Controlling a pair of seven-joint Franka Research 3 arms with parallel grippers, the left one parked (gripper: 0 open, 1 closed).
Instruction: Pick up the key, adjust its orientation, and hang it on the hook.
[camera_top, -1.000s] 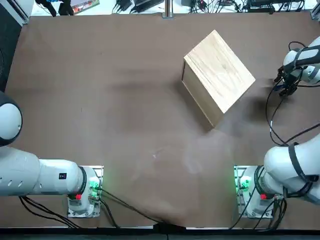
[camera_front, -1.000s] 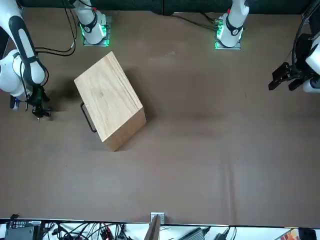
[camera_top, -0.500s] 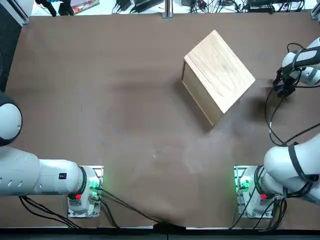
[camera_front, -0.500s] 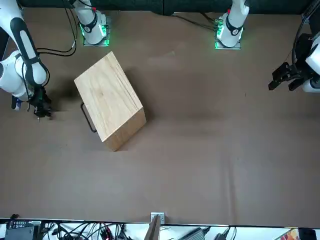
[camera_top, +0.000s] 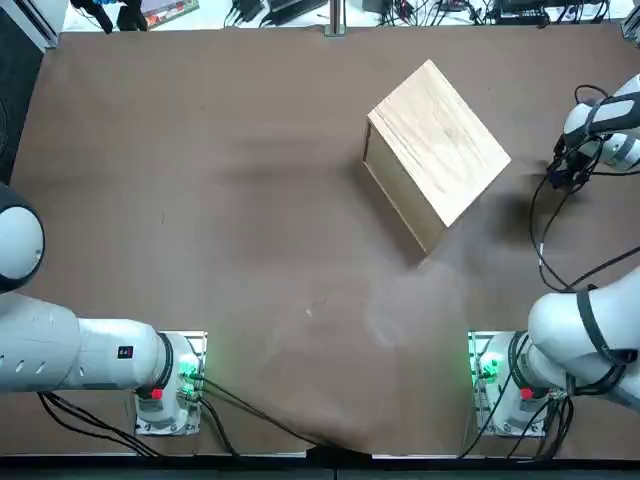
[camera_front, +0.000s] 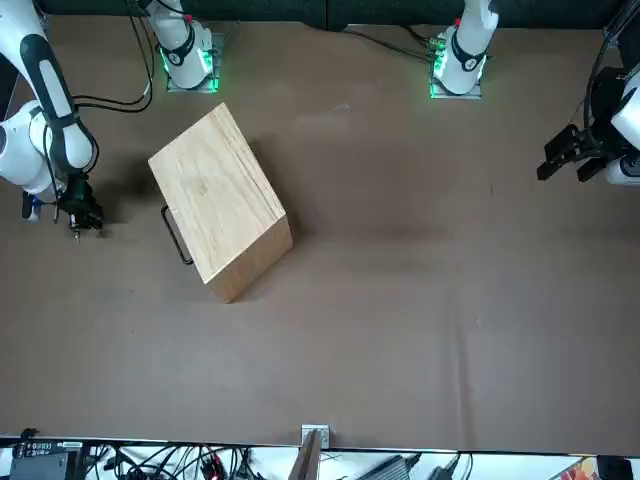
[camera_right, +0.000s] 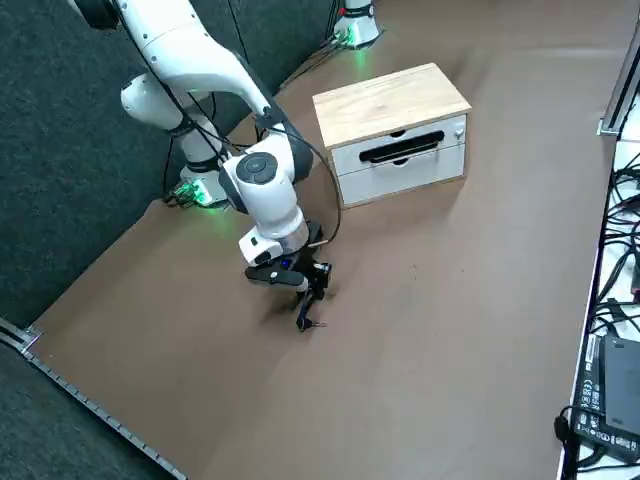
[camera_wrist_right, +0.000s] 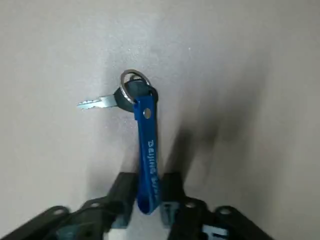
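Nearest, on the robot's right of the wooden box and well apart from it, the right gripper is closed to the width of a blue strap, which it grips between its fingers. From the strap's far end, joined by a metal ring, the dark-headed key extends with its silver blade turned sideways, above the table. Farther off, the box shows white drawers and a black handle on its near side.

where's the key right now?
Right wrist view: the key is on a ring with a blue strap, whose far end sits between the right gripper's fingers, off the wooden box's drawer side.
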